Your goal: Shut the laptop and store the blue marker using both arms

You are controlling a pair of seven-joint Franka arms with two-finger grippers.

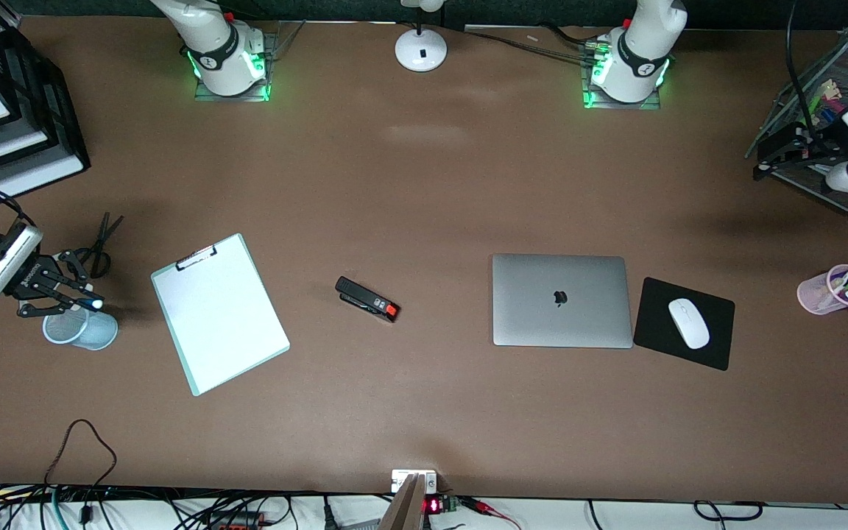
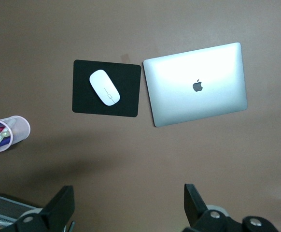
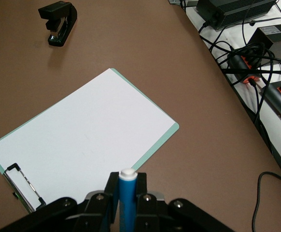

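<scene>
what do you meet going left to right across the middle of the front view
right claw holding the blue marker over the mesh cup → clipboard → stapler → closed laptop → mouse pad → mouse → pink cup

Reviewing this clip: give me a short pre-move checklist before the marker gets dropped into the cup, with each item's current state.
1. Laptop lid closed flat: ok.
2. Blue marker clamped in the right gripper: ok, cap end sticking out past the fingers.
3. Right gripper over the pale blue mesh cup: ok, roughly above its rim; exact alignment cannot tell.
4. Cup upright to receive the marker: not ok, it seems to lie tilted on its side.
5. Left gripper clear of the work: ok, open and waiting high at the left arm's end of the table.
6. Clipboard clear of the cup: ok, apart.
</scene>
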